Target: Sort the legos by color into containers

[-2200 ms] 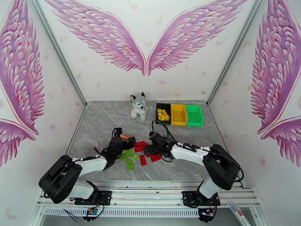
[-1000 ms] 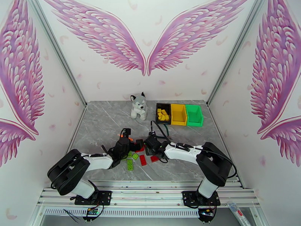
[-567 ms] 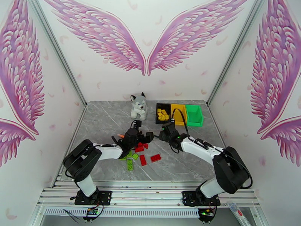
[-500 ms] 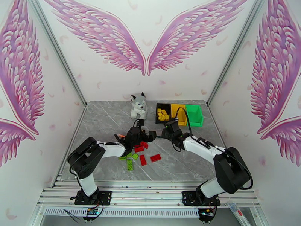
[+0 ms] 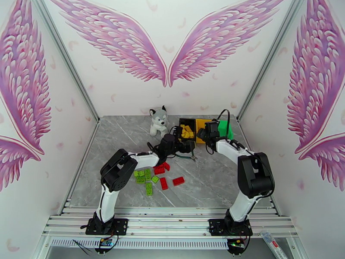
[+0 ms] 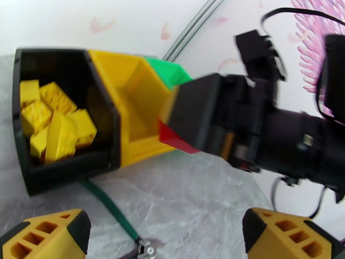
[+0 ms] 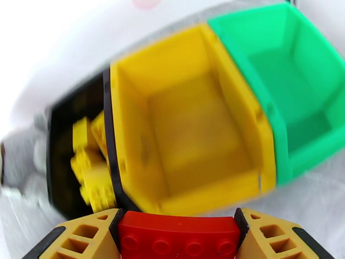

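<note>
Careful, the red lego point(image 7: 179, 238) could fall short.
Your right jaws clamp it just before the yellow bin point(image 7: 194, 134); let go now and it hits the surface point(image 5: 207, 186). Your left jaws, apart, are close enough to bump.

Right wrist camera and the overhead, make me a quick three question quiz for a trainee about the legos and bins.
1. True or false: the right pincer is clamped on a red lego.
2. Which bin holds the yellow legos? A black bin B yellow C green
3. Name the lego colours lying loose on the table.
Key: 1 true; 2 A; 3 red legos and lime green legos.
</note>
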